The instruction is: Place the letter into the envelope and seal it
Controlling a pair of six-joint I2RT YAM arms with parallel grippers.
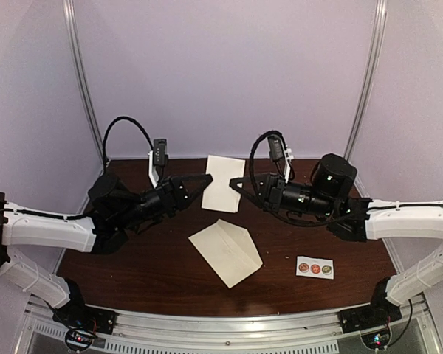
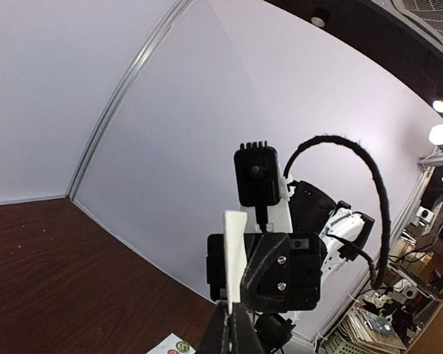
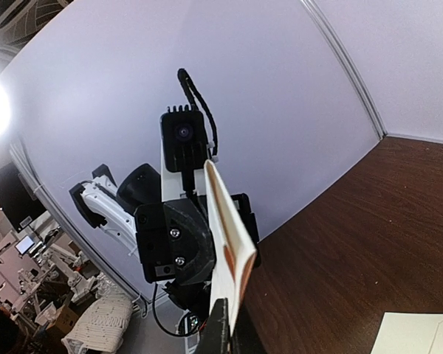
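Observation:
The letter [image 1: 223,183], a folded white sheet, hangs in the air above the back of the table, pinched from both sides. My left gripper [image 1: 207,179] is shut on its left edge and my right gripper [image 1: 235,184] is shut on its right edge. The left wrist view shows the letter [image 2: 234,254] edge-on, rising from my shut left gripper [image 2: 232,324]. In the right wrist view the letter [image 3: 225,228] shows a bowed fold with reddish inner faces above my right gripper [image 3: 225,324]. The cream envelope [image 1: 225,251] lies flat below, its pointed flap open to the right; its corner [image 3: 417,335] shows.
A small white strip of round stickers [image 1: 314,267] lies at the front right of the dark wood table [image 1: 133,273], and the stickers [image 2: 176,345] show in the left wrist view. Pale walls with metal posts close the back and sides.

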